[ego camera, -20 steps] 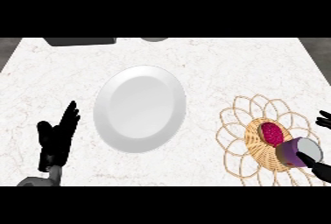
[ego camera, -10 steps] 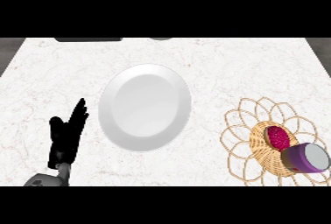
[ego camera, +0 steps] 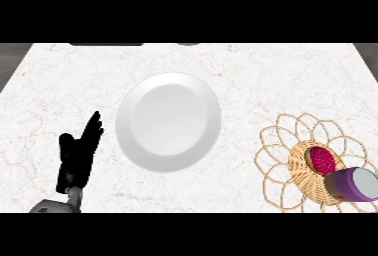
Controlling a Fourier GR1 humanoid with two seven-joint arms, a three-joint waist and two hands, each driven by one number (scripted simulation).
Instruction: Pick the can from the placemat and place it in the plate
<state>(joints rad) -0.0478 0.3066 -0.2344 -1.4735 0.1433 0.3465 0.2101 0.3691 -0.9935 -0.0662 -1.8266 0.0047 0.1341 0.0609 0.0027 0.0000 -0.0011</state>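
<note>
Left hand [ego camera: 78,155] sits at the lower left of the head view, well left of the plate [ego camera: 169,121], fingers straight and pointing up, thumb spread to the side, holding nothing. Its grey forearm [ego camera: 52,206] enters from the lower edge below it. Right hand does not show.

Plate: white, oval-looking, bare, resting flat on the white marbled counter [ego camera: 221,65], roughly mid-counter.

Placemat [ego camera: 295,130]: woven tan piece with looped petal edging and a denser round centre, well right of the plate and lower, partly cut off by the view's right and lower edges.

Can [ego camera: 353,184]: purple body with pale end face turned toward the camera, standing upright on the placemat's lower right part, far from the plate, at the right edge of the view. Nothing is touching it.

Magenta patch [ego camera: 322,159] shows on the mat's centre, just beside the can on the side nearer the plate; cannot tell what it is.
</note>
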